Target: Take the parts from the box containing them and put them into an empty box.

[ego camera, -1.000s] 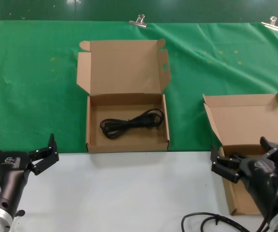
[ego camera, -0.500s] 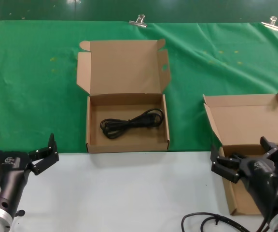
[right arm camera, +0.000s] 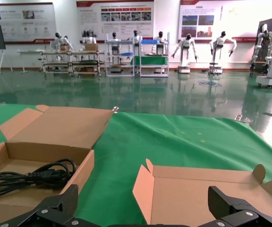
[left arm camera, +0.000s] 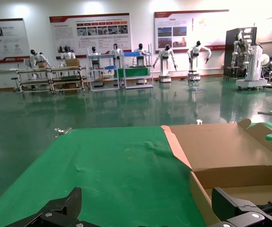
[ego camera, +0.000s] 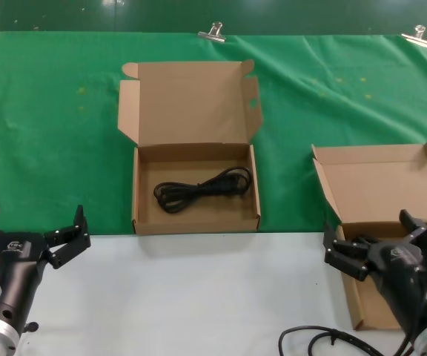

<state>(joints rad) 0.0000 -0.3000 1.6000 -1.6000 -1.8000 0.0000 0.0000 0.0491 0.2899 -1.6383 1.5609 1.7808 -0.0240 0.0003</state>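
Nearest you, above the white table [ego camera: 199,297], hover both grippers.

- Left gripper [ego camera: 35,222]: low at your left, over the table's bare white part, fingers [left arm camera: 65,208] spread wide apart, nothing between them. It is well apart from both boxes.
- Right gripper [ego camera: 369,239]: low at your right, over the near part of the plain box [ego camera: 380,185], fingers [right arm camera: 230,205] likewise spread, holding nothing.
- Cable [ego camera: 325,340]: black, curling on the table at your near right, just beside the right arm.
- Plain box: shallow brown cardboard, lid laid back and open, a rounded tab at the far right lid corner. Its front half sits on the white table, its lid on the green cloth [ego camera: 50,133]. You cannot tell its contents, since the right gripper hides much of the floor.
- Winged box [ego camera: 195,221]: shallow brown cardboard, middle of the scene, on the cloth with its front wall at the cloth's near edge. Lid stands open behind it, a folded wing on either side, a slot cut in the right wing.
- Cord [ego camera: 199,189]: thin, black, gathered in a loose long bundle, lying flat on the winged box's floor, running slantwise from near left to far right. The right wrist view shows its coils and a plug end [right arm camera: 27,177].
- Clips [ego camera: 212,32]: metal, along the cloth's far edge.
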